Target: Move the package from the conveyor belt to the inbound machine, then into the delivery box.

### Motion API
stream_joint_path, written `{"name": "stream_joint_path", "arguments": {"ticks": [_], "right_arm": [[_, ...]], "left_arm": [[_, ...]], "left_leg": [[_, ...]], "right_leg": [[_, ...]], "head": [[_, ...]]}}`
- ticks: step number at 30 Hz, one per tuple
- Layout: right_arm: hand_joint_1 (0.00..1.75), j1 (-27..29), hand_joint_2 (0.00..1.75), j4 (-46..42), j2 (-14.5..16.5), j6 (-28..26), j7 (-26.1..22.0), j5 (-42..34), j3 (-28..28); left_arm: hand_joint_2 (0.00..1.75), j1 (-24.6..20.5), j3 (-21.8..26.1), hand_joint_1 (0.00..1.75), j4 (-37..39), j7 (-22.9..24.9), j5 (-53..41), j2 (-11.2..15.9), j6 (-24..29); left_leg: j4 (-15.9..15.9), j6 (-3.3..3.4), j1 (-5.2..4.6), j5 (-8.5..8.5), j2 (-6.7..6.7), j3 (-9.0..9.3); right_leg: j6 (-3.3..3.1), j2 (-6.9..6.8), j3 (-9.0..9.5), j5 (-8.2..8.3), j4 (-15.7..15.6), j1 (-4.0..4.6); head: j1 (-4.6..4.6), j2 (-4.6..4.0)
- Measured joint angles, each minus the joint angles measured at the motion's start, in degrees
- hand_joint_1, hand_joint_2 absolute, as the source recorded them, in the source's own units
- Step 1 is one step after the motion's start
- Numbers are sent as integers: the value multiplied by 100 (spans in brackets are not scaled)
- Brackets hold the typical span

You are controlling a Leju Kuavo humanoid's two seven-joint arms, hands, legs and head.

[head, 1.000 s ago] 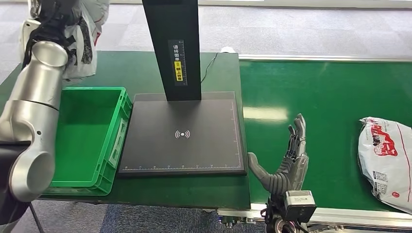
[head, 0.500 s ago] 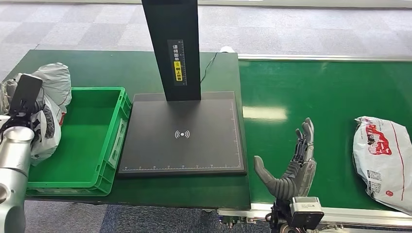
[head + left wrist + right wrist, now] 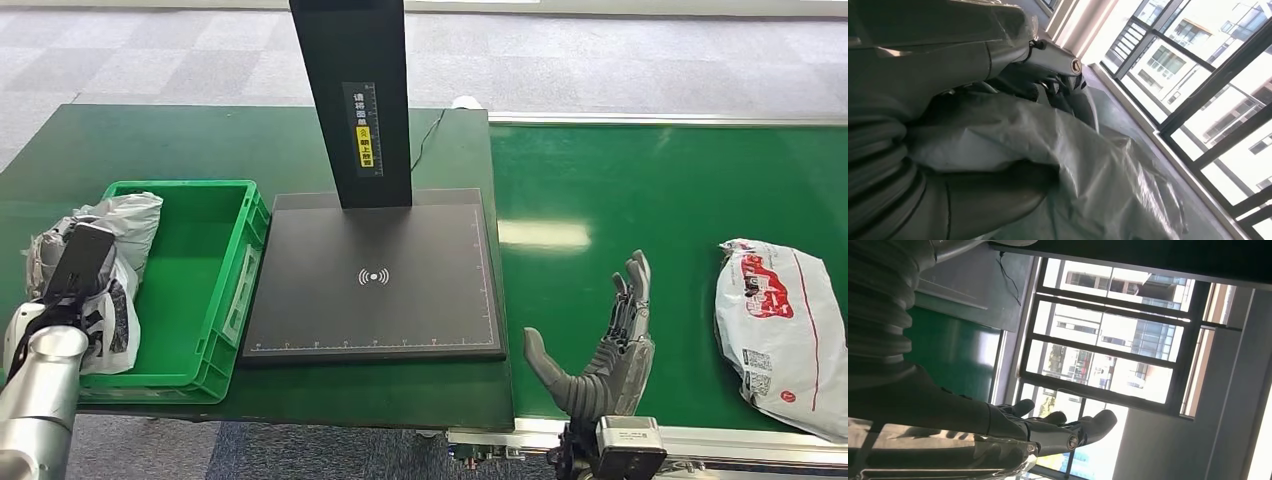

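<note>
The left hand (image 3: 85, 275) has its fingers (image 3: 1048, 55) closed around a grey package (image 3: 120, 225), holding it over the left rim of the green crate (image 3: 215, 300). The right hand (image 3: 605, 345) is empty, fingers (image 3: 630, 290) extended and spread, thumb out to the side, above the green conveyor belt (image 3: 660, 190). A second white package (image 3: 785, 330) lies on the belt, near this hand but apart from it. The black scanner plate (image 3: 375, 275) sits on the bench (image 3: 230, 140) between crate and belt.
</note>
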Motion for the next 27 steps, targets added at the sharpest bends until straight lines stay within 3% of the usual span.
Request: {"name": "stream_joint_path", "arguments": {"ticks": [5, 8, 13, 20, 23, 27], "right_arm": [[0, -4, 175, 4, 17, 13, 0, 11, -6], [0, 5, 175, 7, 38, 10, 0, 34, -8], [0, 48, 175, 9, 64, -53, 2, 66, -15], [0, 59, 175, 36, 82, -142, 2, 73, -52], [0, 78, 175, 62, 84, -112, 26, 117, -67], [0, 95, 175, 219, 90, 99, 192, 370, -112]], "left_arm": [[175, -56, 10, 0, -20, -64, -3, -146, -141], [175, -13, 50, 0, -280, -443, 529, -264, -389], [175, 592, -8, 0, -2013, -963, 1840, -793, -679], [175, 1688, -878, 0, -4754, -1862, 2896, -1487, 309], [175, 2163, -1277, 0, -5510, -2026, 3545, -1627, 329], [175, 2764, -1637, 0, -6005, -2050, 3939, -1883, -25]], "left_leg": [[0, -2, 1, 3, 0, 5], [1, -2, 1, 3, 0, 5], [2, -1, -1, 0, 0, 0], [2, 2, -4, -9, 0, 1], [1, 1, -2, -9, 0, 4], [0, 1, 0, -9, 0, 5]], "right_leg": [[-4, 1, 5, 5, 1, 1], [-4, 1, 4, 5, 2, 0], [-3, 1, 2, 4, -1, -2], [-2, 1, 3, 2, -5, -5], [-3, 1, 4, 1, -5, -3], [-3, 0, 6, 0, -4, -1]], "head": [[1, 0], [0, 0], [1, 0], [-1, 0], [-2, 0], [-1, 0]]}}
